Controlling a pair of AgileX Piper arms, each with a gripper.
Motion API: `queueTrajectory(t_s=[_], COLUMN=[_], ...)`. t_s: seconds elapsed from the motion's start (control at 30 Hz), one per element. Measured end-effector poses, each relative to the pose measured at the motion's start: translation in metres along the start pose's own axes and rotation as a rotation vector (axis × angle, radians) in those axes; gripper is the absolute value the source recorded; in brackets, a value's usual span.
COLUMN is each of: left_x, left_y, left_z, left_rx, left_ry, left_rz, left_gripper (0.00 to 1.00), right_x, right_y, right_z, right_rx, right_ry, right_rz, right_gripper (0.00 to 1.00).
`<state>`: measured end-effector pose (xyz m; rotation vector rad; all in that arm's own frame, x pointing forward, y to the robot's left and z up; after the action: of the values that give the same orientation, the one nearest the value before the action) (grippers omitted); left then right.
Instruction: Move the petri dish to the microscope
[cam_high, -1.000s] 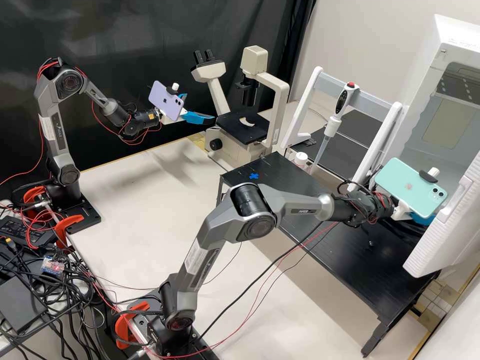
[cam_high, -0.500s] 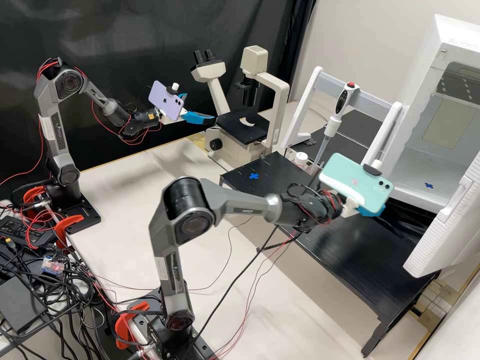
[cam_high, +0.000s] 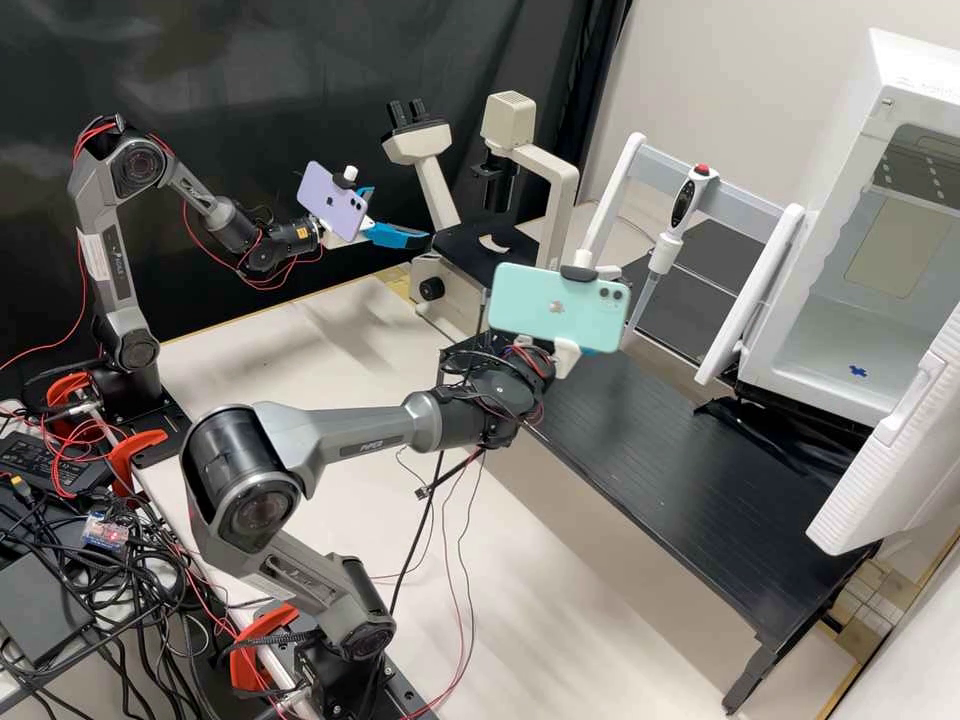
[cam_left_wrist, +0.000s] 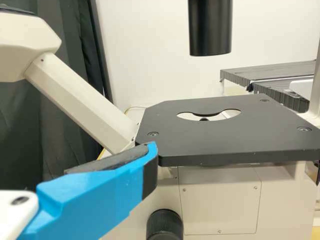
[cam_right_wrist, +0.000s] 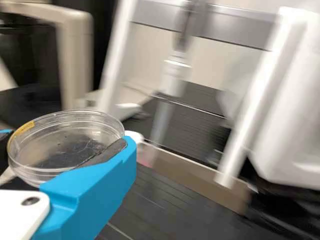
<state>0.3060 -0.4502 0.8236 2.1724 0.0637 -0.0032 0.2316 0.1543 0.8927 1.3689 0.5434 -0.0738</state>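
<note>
In the high view my right gripper (cam_high: 598, 351) is largely behind its green phone, over the black bench's left end. The right wrist view has the clear petri dish (cam_right_wrist: 64, 116) level between the blue fingers of that gripper (cam_right_wrist: 69, 145), which is shut on its rim. My left gripper (cam_high: 392, 222) hangs empty and open beside the pale microscope (cam_high: 567, 200), left of its stage. From the left wrist, one finger of this gripper (cam_left_wrist: 75, 165) shows before the black stage (cam_left_wrist: 225, 137), whose round opening has nothing on it.
A pipette (cam_high: 665, 245) hangs on a white frame (cam_high: 612, 200) behind the black bench (cam_high: 700, 500). The white chamber (cam_high: 850, 330) at the right has its door swung out and a blue mark on its floor. Loose cables trail below the right arm.
The right arm has swung left from the chamber's opening, across the black bench, towards the microscope, and the chamber floor has come into sight. The left arm has kept still.
</note>
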Motion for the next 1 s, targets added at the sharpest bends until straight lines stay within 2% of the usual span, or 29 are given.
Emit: queueTrajectory(t_s=[0.13, 0.27, 1.0], left_x=[0.000, 0.000, 0.000], left_y=[0.000, 0.000, 0.000], left_z=[0.000, 0.000, 0.000], left_rx=[0.000, 0.000, 0.000], left_ry=[0.000, 0.000, 0.000], left_rz=[0.000, 0.000, 0.000], left_gripper=[1.00, 1.00, 1.00], right_x=[0.011, 0.023, 0.093], right_y=[-0.015, -0.023, -0.049], right_z=[-0.019, -0.032, -0.082], right_rx=[-0.018, -0.029, -0.081], right_ry=[0.064, 0.091, 0.112], right_rz=[-0.068, -0.105, -0.207], right_gripper=[0.00, 0.00, 0.00])
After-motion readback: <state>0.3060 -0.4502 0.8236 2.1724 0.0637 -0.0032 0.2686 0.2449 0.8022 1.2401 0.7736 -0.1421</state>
